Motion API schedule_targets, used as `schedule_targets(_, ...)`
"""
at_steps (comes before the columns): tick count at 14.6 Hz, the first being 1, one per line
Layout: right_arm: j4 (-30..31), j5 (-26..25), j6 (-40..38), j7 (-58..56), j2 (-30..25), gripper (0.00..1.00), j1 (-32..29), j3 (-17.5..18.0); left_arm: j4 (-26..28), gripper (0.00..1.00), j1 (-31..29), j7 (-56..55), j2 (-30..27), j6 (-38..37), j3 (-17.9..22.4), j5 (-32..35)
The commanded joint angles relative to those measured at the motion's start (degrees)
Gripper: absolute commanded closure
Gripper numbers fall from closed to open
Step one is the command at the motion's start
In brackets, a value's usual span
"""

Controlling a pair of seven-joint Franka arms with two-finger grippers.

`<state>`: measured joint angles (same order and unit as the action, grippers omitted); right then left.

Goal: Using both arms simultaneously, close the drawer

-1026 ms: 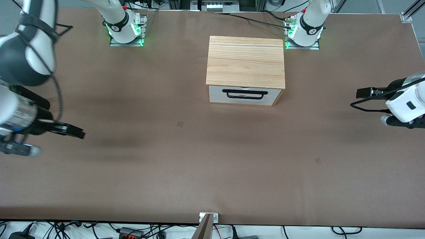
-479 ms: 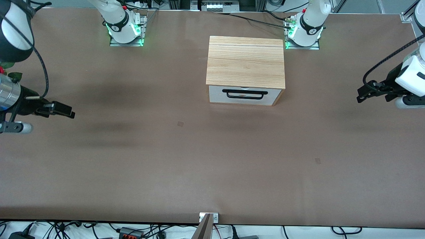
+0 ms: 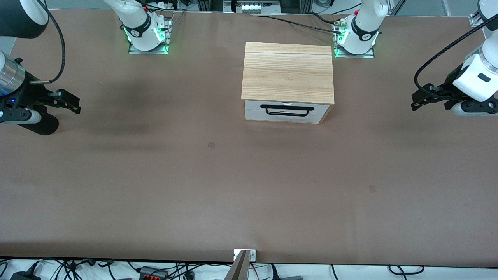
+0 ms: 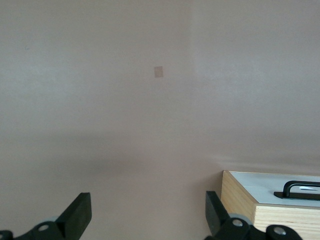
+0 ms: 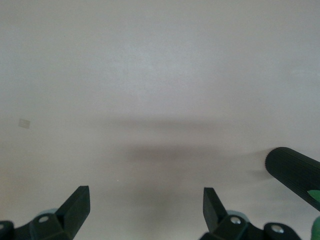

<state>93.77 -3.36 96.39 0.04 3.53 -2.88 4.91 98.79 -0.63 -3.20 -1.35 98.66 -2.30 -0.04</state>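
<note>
Since the drawer is seen with its white front nearly flush in the box, little or no closing travel is judged to remain. It is placed mid-surface, its black handle turned toward the front camera, so that it can be reached from either end.

Both grippers are held well apart from it, with nothing between their fingers. The left gripper is kept over the surface toward the left arm's end, its fingers spread wide and empty; in the left wrist view the box corner and handle are seen just past one fingertip, well ahead of it. The right gripper is held over the right arm's end, its fingers likewise parted and empty, with bare surface and shadow ahead of them and a black cylinder off to one side.

This symmetric, withdrawn posture is judged to suit arms clear of the drawer front, either before a joint push or once it is done.
</note>
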Motion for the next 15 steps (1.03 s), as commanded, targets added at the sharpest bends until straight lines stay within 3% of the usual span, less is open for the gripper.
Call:
schedule_targets(1, 1.6, -1.1, 0.3, -1.4, -1.0, 0.0, -1.0, 1.2, -1.1, 0.0, 0.1, 4.1, 0.5, -1.2, -0.1, 0.0)
schedule_targets(15, 0.5, -0.9, -0.3, -1.4, -0.5, 0.0, -1.1, 1.1, -1.2, 0.0, 0.1, 5.6, 0.6, -1.2, -0.2, 0.0)
